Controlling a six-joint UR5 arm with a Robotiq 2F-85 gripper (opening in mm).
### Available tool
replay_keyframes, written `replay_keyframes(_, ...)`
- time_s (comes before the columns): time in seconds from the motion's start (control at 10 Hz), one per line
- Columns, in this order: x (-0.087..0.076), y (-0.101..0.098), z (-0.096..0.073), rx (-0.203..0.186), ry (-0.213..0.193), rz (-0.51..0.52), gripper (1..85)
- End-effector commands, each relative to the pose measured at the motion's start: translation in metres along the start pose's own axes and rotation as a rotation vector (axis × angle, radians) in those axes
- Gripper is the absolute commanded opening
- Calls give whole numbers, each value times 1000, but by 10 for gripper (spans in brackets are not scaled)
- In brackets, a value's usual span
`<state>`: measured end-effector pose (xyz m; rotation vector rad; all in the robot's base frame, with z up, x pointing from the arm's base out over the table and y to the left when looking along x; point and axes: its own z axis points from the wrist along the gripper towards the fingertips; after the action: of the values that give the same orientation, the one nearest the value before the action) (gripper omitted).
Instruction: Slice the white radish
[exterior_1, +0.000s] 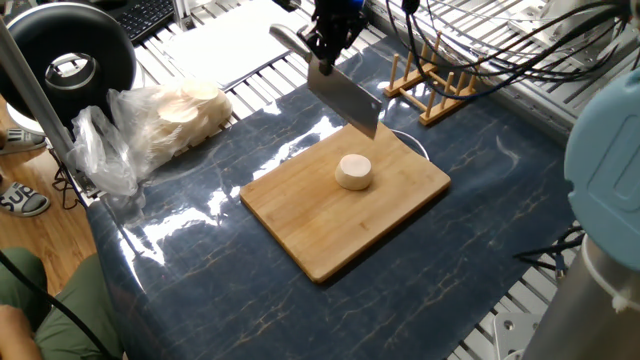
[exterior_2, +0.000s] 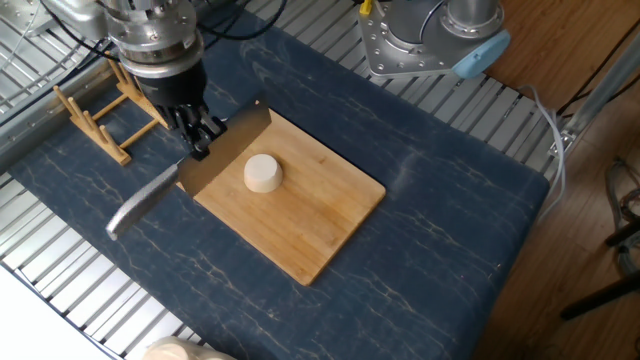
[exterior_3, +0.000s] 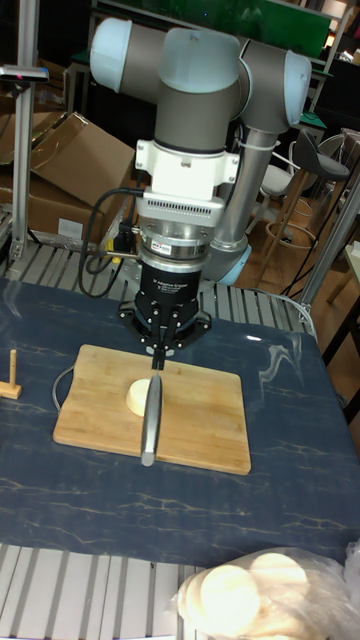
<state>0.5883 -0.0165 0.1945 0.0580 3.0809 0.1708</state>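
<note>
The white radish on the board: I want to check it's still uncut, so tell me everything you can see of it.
The white radish is one short, cream-white cylinder with smooth pale flesh, whole and uncut. It stands on a flat end near the middle of the wooden cutting board, touching only the board. The cleaver, held in the end effector, hangs beside and above it without touching. In the tall view the cleaver's handle hides part of it.
</note>
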Motion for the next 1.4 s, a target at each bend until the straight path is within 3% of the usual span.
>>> replay_keyframes(0.0, 10, 9, 0, -38, 33, -120, 10)
replay_keyframes(0.1, 10, 11, 0, -48, 33, -112, 10)
replay_keyframes(0.2, 6, 4, 2, -6, 15, -77, 10)
replay_keyframes(0.3, 7, 10, 13, 3, -7, -50, 10)
replay_keyframes(0.4, 12, 12, 23, -8, -16, -38, 10)
replay_keyframes(0.6, 29, 18, 23, -40, -1, 0, 10)
replay_keyframes(0.9, 36, 7, 42, 6, -53, -11, 10)
replay_keyframes(1.3, 34, 10, 55, 8, -87, -7, 10)
